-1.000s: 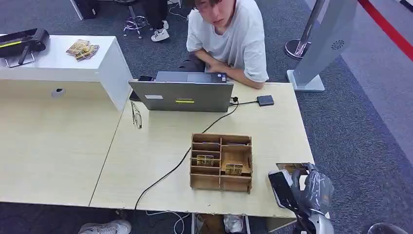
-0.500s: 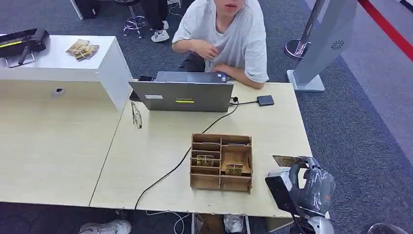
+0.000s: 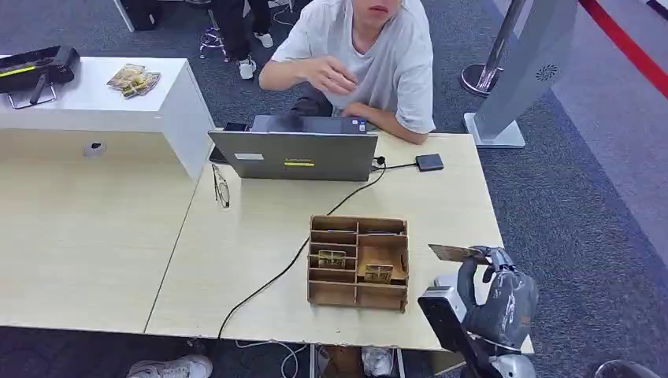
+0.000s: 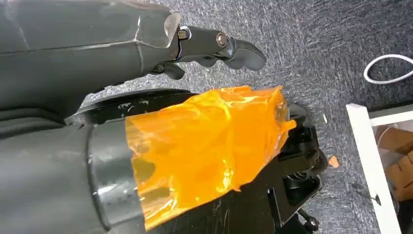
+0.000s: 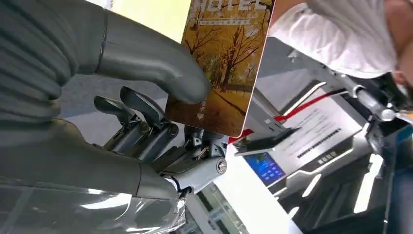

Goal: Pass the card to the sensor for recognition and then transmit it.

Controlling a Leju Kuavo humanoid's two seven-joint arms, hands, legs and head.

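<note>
Raised higher, card [image 5: 221,68] pinched in right robot hand [image 5: 122,117], tilted up on edge.

The head view looks forward and steeply down from high on the robot onto a pale table [image 3: 94,252], wide enough to take in a person [image 3: 370,55] seated across it. The right wrist view sits close behind the right hand [image 5: 146,131], turned sideways, facing across toward that person; both views share the card [image 3: 455,253] it holds. The left wrist view looks down, very near, at grey carpet [image 4: 331,44].
</note>
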